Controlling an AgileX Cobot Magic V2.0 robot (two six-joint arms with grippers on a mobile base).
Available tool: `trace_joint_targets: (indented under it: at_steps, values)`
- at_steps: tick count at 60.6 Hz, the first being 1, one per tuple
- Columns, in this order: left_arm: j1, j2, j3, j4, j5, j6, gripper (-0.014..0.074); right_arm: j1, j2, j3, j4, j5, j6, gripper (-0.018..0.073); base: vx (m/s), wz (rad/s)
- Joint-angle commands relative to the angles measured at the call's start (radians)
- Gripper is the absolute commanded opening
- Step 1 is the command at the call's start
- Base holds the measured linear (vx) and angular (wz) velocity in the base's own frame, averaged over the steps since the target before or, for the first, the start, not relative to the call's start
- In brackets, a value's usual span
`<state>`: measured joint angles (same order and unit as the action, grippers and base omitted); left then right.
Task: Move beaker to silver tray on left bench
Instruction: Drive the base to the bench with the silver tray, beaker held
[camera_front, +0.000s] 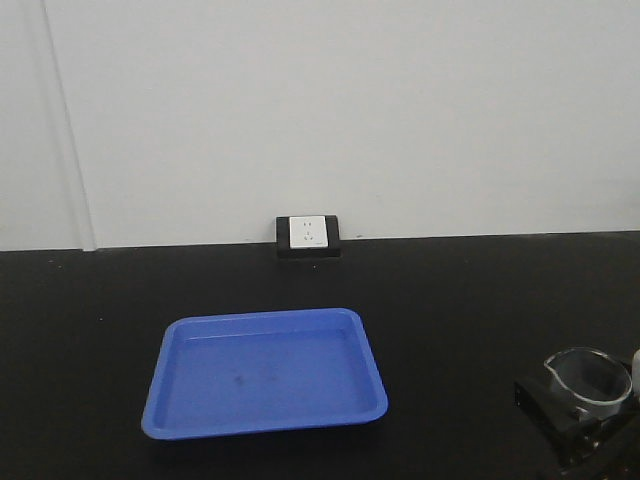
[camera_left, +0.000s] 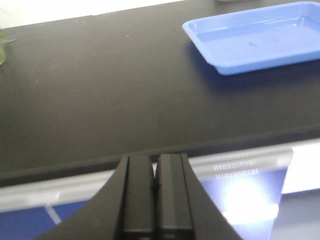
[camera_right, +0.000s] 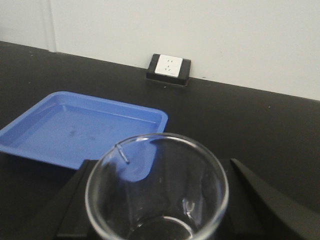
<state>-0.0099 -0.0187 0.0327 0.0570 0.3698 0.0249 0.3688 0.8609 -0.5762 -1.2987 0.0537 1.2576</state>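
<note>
Two arms on this rig, and only one is busy atm. The right gripper (camera_front: 583, 408) sits in the bottom-right corner of the front cam. Its black jaws are clamped on either side of the small clear glass beaker with the wide round rim and pour spout (camera_front: 592, 383).

On the right wrist cam the beaker (camera_right: 157, 192) fills the lower middle of the pic. It's upright and open end up, w/ the spout side facing the tray. The right gripper (camera_right: 159, 205) has a dark jaw showing left and right of the glass. I can't tell whether the beaker's base touches the matte black counter (camera_front: 480, 290) or hangs above it, bc the bottom is cut off.

The bright blue rectangular plastic tray (camera_front: 265, 375) lies flat on the counter to the left of the beaker, near it but not touching. It also shows on the right wrist cam (camera_right: 60, 127) and the left one (camera_left: 260, 40).

A small white wall socket in a black surround (camera_front: 308, 234) sits where the counter meets the white wall, behind the tray.

The left gripper (camera_left: 155, 161) hangs in front of the counter's front edge, well apart from the tray. Its jaws are pressed flat together w/ nothing between them. Below that edge I see a pale strip and some blue panel, pretty blurry tbh.
</note>
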Motion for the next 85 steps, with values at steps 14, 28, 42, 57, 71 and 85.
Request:
trace_joint_targets:
  at_steps: [14,28,42,57,71,85]
  values:
    - [-0.006,-0.007,0.02,-0.003,-0.075,-0.002,0.0001,-0.003,-0.011,-0.03,-0.007,-0.014,0.0,-0.0011,-0.32,0.14]
    - [-0.006,-0.007,0.02,-0.003,-0.075,-0.002,0.0001,-0.003,-0.011,-0.03,-0.007,-0.014,0.0,-0.0011,-0.35,0.16]
    - [-0.006,-0.007,0.02,-0.003,-0.075,-0.002,0.0001,-0.003,-0.011,-0.03,-0.007,-0.014,0.0,-0.0011,-0.36,0.18]
    - [-0.006,-0.007,0.02,-0.003,-0.075,-0.002,0.0001,-0.003,-0.011,-0.03,-0.007,-0.014,0.0,-0.0011,-0.36,0.24]
    - [-0.006,-0.007,0.02,-0.003,-0.075,-0.002,0.0001,-0.003,-0.011,-0.03,-0.007,-0.014,0.0,-0.0011,-0.36,0.36]
    - [-0.006,-0.007,0.02,-0.003,-0.075,-0.002,0.0001,-0.003,-0.011,-0.03,-0.007,-0.014,0.0,-0.0011,-0.35,0.55]
